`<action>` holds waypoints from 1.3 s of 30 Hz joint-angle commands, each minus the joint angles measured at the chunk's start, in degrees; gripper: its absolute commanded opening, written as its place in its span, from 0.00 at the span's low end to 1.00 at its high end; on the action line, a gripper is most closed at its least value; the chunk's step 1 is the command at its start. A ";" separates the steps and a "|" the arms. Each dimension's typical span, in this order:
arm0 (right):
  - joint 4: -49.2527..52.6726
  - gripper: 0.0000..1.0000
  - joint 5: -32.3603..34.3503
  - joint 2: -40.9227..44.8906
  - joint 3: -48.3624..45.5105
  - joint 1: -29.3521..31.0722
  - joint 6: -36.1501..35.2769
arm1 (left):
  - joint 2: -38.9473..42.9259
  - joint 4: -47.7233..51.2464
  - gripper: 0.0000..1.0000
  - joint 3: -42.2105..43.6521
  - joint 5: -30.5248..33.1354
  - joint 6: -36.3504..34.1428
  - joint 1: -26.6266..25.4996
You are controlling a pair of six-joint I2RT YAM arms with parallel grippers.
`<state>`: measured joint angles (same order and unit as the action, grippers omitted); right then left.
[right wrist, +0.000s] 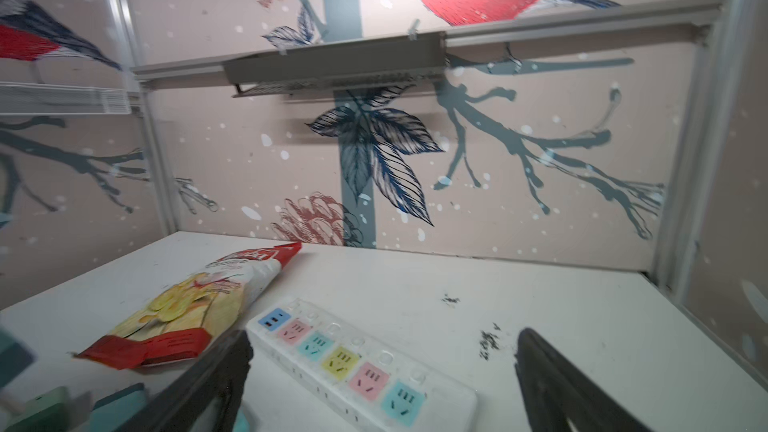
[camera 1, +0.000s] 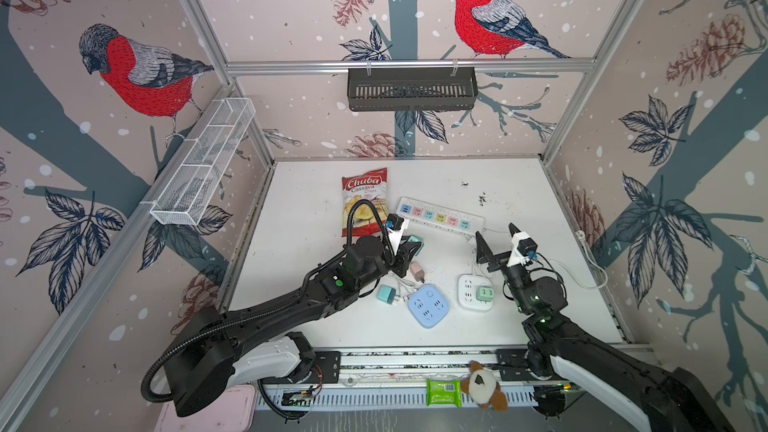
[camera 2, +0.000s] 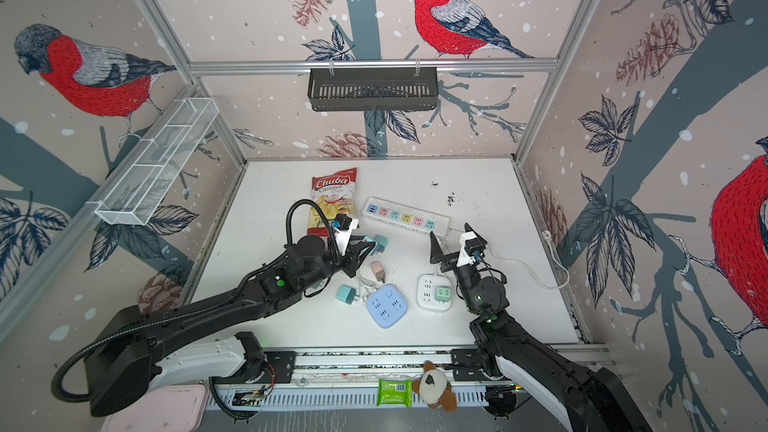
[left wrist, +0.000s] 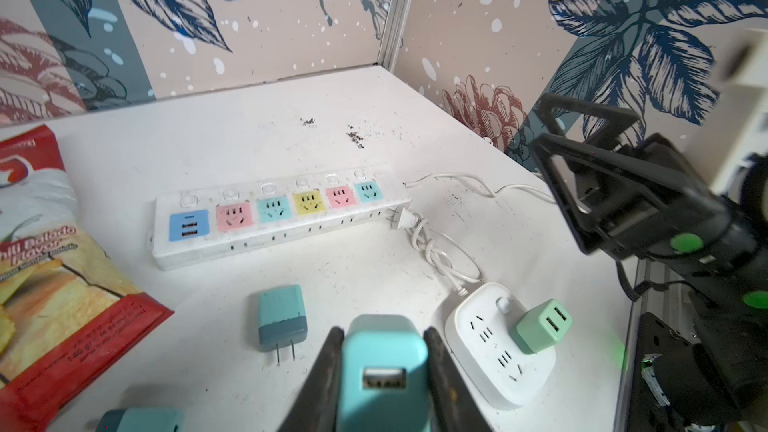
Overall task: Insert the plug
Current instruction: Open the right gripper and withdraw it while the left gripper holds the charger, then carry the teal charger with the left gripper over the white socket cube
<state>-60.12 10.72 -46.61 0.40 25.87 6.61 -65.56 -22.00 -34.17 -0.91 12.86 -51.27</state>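
Observation:
My left gripper (left wrist: 384, 332) is shut on a light-blue USB charger plug (left wrist: 384, 367), held just above the table with its USB port facing the camera; in both top views it shows near the table's middle (camera 1: 409, 243) (camera 2: 366, 239). The long white power strip (camera 1: 440, 216) (left wrist: 274, 218) (right wrist: 353, 363) with coloured sockets lies beyond it, all sockets bare. My right gripper (camera 1: 494, 230) (camera 2: 449, 230) (right wrist: 382, 336) stands open and empty above the strip's cable end.
A white square socket block (camera 1: 467, 288) (left wrist: 490, 351) carries a green plug (camera 1: 485, 293) (left wrist: 544, 326). A blue square socket block (camera 1: 428, 305), a pink plug (camera 1: 417, 271), three teal plugs (camera 1: 387, 295) (left wrist: 281, 317), white cables and a chips bag (camera 1: 365, 201) lie around.

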 commanded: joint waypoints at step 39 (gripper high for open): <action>19.08 1.00 -3.50 -15.81 12.25 -14.71 22.72 | -31.45 22.15 0.00 -28.52 -8.92 -24.18 -17.95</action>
<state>-40.60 7.51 -62.33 12.32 11.20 28.75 -95.88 -2.28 -61.32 -11.55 -11.84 -69.19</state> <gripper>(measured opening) 0.996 0.289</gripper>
